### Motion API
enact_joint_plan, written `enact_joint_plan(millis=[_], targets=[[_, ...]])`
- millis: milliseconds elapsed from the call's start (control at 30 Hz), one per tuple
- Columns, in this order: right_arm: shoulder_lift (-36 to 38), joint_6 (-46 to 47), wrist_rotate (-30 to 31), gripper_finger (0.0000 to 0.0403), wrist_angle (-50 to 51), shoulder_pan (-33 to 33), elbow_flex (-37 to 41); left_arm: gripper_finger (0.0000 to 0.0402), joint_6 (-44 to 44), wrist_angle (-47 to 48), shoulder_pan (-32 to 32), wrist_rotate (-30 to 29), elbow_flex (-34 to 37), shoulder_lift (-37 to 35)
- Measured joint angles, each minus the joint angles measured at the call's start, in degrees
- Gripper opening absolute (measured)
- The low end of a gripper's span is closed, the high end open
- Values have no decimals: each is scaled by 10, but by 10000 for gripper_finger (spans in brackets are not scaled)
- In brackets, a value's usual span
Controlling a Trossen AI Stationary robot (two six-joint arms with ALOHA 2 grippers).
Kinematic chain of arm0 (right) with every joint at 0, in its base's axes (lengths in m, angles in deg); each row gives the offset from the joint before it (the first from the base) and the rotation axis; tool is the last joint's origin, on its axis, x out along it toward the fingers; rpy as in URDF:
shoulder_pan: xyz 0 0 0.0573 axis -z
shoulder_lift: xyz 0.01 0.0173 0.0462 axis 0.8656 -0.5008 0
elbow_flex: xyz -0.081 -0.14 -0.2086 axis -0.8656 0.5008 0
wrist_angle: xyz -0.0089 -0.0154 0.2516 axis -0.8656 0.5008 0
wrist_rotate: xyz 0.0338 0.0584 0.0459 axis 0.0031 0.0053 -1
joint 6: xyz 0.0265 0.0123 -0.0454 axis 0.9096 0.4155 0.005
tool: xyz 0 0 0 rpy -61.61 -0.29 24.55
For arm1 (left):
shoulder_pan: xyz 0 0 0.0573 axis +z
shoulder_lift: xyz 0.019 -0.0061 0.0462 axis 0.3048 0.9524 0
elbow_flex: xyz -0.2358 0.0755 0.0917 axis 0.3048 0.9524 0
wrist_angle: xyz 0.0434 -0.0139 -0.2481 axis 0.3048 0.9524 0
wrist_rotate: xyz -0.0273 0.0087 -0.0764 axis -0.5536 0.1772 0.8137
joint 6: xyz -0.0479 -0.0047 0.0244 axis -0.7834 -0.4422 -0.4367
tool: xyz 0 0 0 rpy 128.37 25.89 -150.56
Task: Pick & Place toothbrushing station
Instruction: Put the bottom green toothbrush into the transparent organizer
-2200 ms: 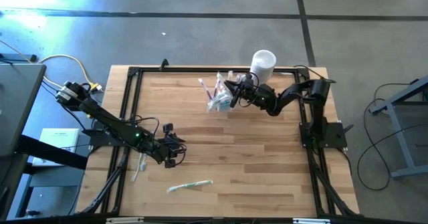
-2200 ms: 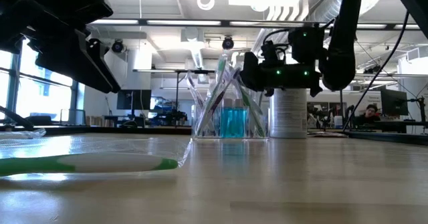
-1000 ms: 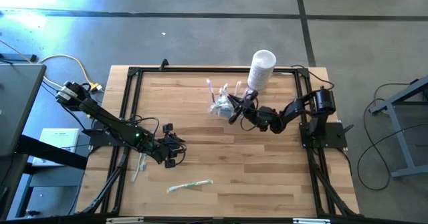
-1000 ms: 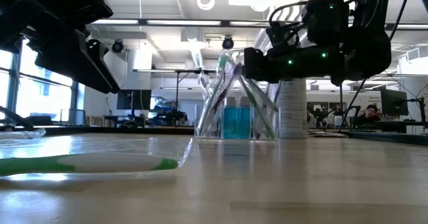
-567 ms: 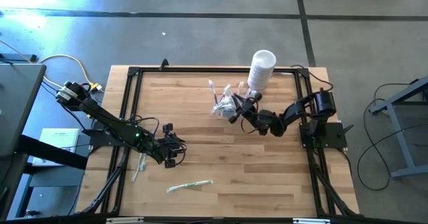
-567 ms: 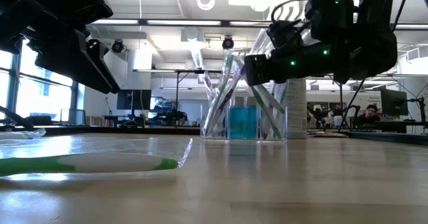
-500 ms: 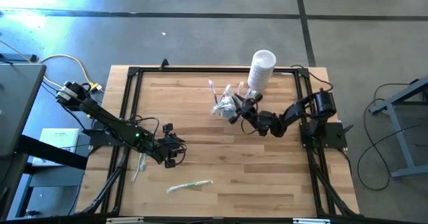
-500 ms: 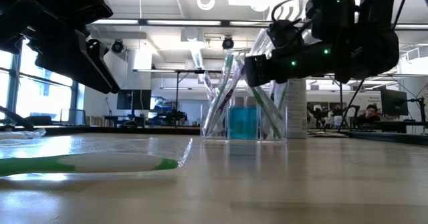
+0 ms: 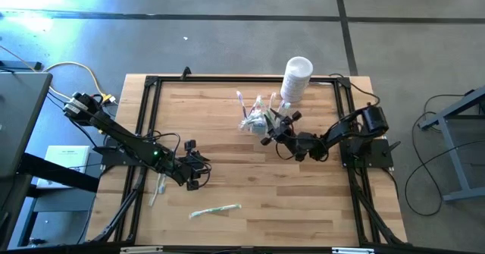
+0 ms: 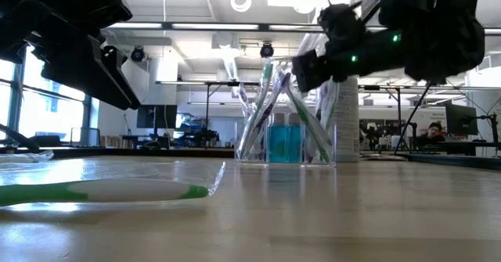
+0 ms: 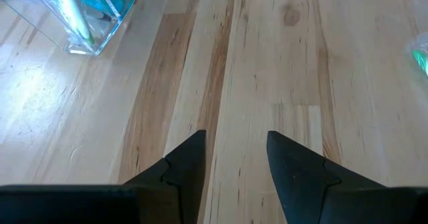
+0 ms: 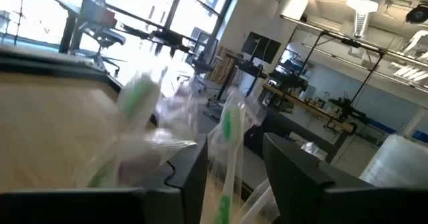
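Holder set down at the back of the table — right gripper parted just beside it

The clear holder (image 9: 256, 120) is seen standing upright on the wooden table (image 9: 227, 170), toward the far side and near the white container (image 9: 296, 78); its brushes are splayed outward, a blue insert showing low in the middle in the low view (image 10: 283, 143). It rests on its own base, so the placing is judged done. The right gripper (image 9: 274, 127) is found just beside it, fingers spread with nothing between them — a pose that fits a release, leaving room to draw clear without tipping the brushes. The left gripper (image 9: 198, 170) is parked low and well apart, fingers parted and empty, near a loose toothbrush (image 9: 215, 209) lying flat.
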Motion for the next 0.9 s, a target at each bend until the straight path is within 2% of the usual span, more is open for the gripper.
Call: enact_joint_plan(millis=[233,333,433,600,733,900], targets=[[62,-7,-2,139,7,-38,0,152,-3,4,0,1,0,0],[88,-17,-2,139,17,-63,0,152,-40,17,0,22,0,0],[107,-27,-20,139,25,-90,0,152,-110,45,0,77,-7,-2],[116,-49,-59,139,38,-128,0,152,-222,121,0,215,-50,-3],[116,-50,-74,139,39,-136,0,152,-237,102,-7,307,-58,-1],[116,-37,-74,139,57,-135,0,152,-207,63,-46,327,-58,18]])
